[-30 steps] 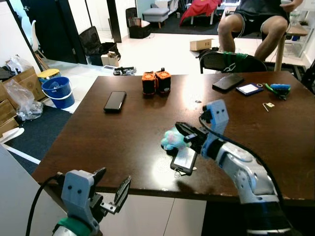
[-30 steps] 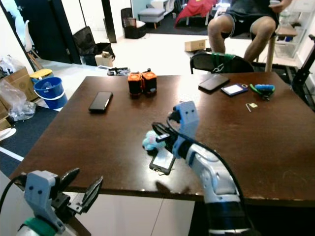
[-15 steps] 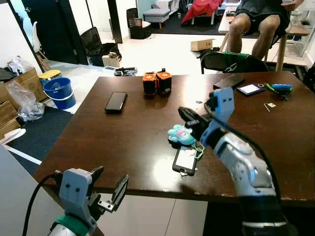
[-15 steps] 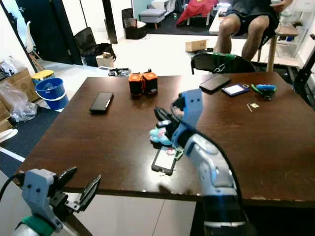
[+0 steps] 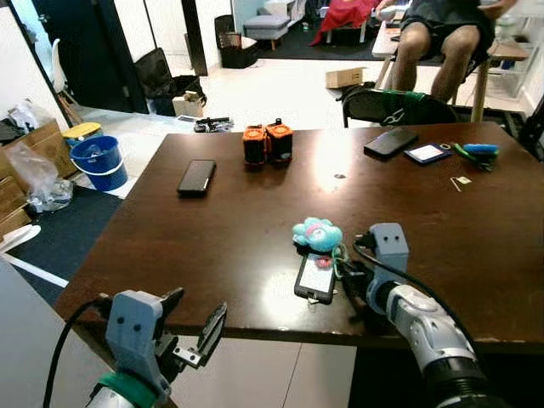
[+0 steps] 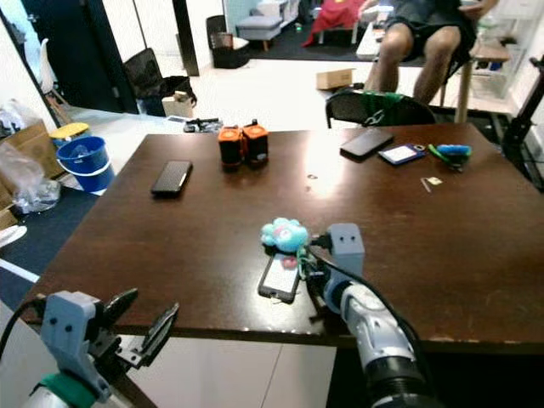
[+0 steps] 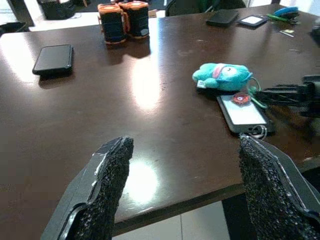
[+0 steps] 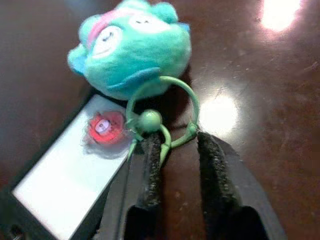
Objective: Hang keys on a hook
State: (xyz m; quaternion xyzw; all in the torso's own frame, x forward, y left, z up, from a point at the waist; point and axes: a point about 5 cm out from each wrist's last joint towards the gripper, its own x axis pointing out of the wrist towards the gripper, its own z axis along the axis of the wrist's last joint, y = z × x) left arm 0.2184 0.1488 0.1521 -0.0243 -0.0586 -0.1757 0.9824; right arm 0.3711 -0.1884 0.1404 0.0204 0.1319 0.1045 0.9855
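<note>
Right gripper [image 8: 175,145] fingers narrowed at thin green plastic ring [image 8: 162,107] of fuzzy teal plush keychain [image 8: 132,47]; left gripper [image 7: 185,190] wide open.

Plush keychain [image 5: 317,234] on the desk [image 5: 170,246] near its front edge, card holder [image 5: 317,277] just before it, ring [image 8: 162,112] at the right end effector [image 8: 175,150] tips, phone [image 5: 197,176] far left, two canisters [image 5: 268,143] behind, left end effector [image 7: 185,185] before the desk edge.
</note>
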